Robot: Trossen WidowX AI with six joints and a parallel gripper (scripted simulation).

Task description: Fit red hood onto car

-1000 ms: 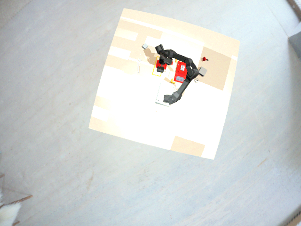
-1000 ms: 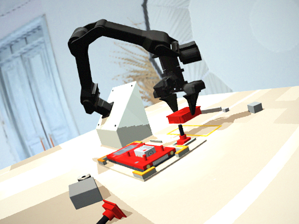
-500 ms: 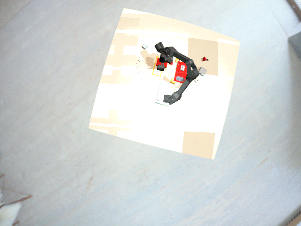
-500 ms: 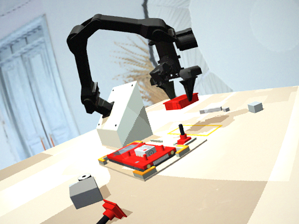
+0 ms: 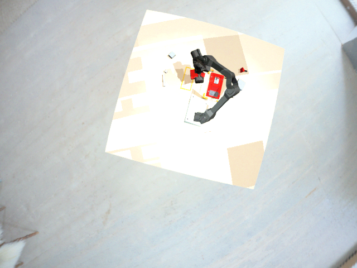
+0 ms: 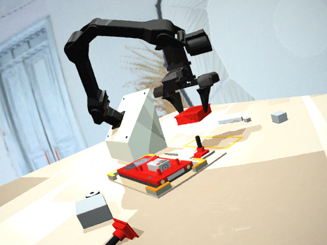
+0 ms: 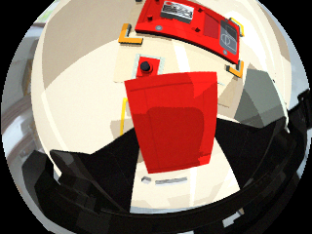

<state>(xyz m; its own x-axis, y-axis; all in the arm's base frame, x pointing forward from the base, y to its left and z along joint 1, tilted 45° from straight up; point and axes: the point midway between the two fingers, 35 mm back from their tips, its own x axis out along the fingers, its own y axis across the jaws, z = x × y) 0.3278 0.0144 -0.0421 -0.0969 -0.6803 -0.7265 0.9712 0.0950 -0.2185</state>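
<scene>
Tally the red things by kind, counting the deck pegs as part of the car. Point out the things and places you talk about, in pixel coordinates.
Hood (image 5: 193, 73) (image 6: 190, 115) (image 7: 175, 122): 1
Car (image 5: 215, 87) (image 6: 139, 174) (image 7: 187, 30): 1
Black-stemmed knobs (image 5: 242, 70) (image 6: 200, 152) (image 6: 123, 229) (image 7: 146, 67), one upright, one tipped: 2
Total: 4

chassis: lay in the jig
engine block: sat on the chassis deck, between pegs
hood: hung above the table

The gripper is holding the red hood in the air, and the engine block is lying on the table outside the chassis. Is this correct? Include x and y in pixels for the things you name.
Not quite: the engine block (image 6: 158, 164) (image 7: 177, 12) sits on the chassis deck, as the exterior view shows. The rest is right.
</scene>
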